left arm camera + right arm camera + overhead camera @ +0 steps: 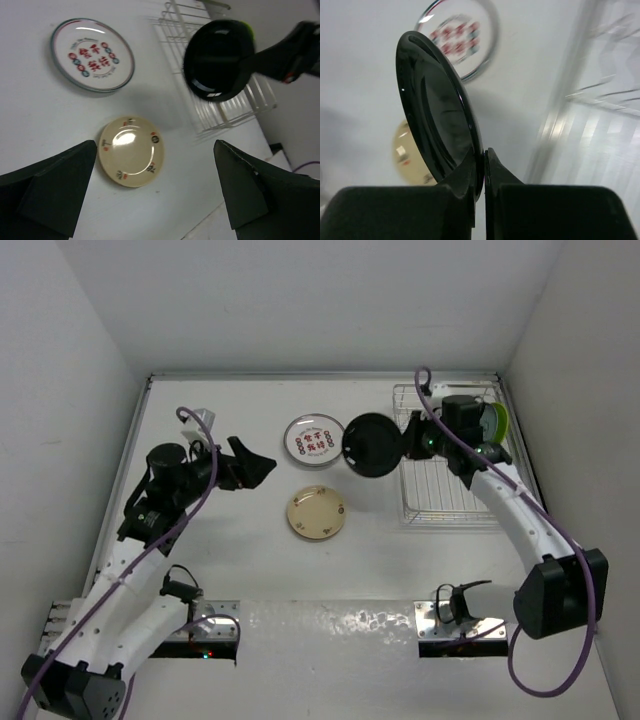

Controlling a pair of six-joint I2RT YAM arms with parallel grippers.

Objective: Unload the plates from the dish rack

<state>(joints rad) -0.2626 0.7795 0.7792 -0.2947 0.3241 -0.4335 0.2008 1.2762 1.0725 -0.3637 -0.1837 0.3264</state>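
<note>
My right gripper is shut on the rim of a black plate and holds it in the air just left of the dish rack; the wrist view shows the plate on edge between my fingers. A lime green plate stands in the rack's far right corner. A white plate with red patterns and a tan plate lie flat on the table. My left gripper is open and empty, above the table left of the tan plate.
White walls close in the table on the left, back and right. The rack sits against the right wall. Both arm bases stand at the near edge.
</note>
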